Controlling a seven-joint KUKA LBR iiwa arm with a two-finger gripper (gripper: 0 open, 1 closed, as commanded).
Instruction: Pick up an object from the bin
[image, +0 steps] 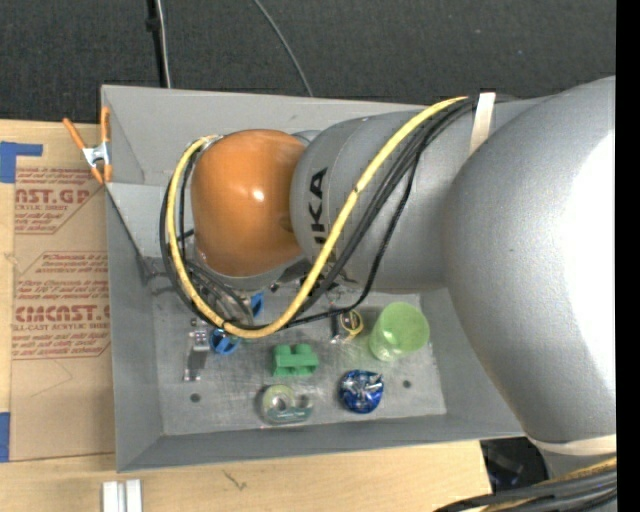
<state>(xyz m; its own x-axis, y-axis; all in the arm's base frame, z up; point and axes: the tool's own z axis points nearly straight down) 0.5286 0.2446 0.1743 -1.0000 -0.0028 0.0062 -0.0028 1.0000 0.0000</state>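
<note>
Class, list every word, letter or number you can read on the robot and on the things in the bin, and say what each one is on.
"KA": black letters set sideways on the grey arm; the word's start is out of sight.
No writing to read on the green block, blue ball or green cup.

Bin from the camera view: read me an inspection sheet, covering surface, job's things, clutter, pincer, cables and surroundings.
Surface: grey bin floor, things scattered, not heaped.
Job's things: small blue piece lies nearest the pincer; nothing seen held.
Clutter: green block, pale green cup, shiny blue ball, clear round piece, small metal piece.
Pincer: low over the floor's left part, beneath the orange cover.
Cables: yellow and black cables run along the arm and loop round the cover.
Surroundings: dark backdrop behind the bin.
</note>
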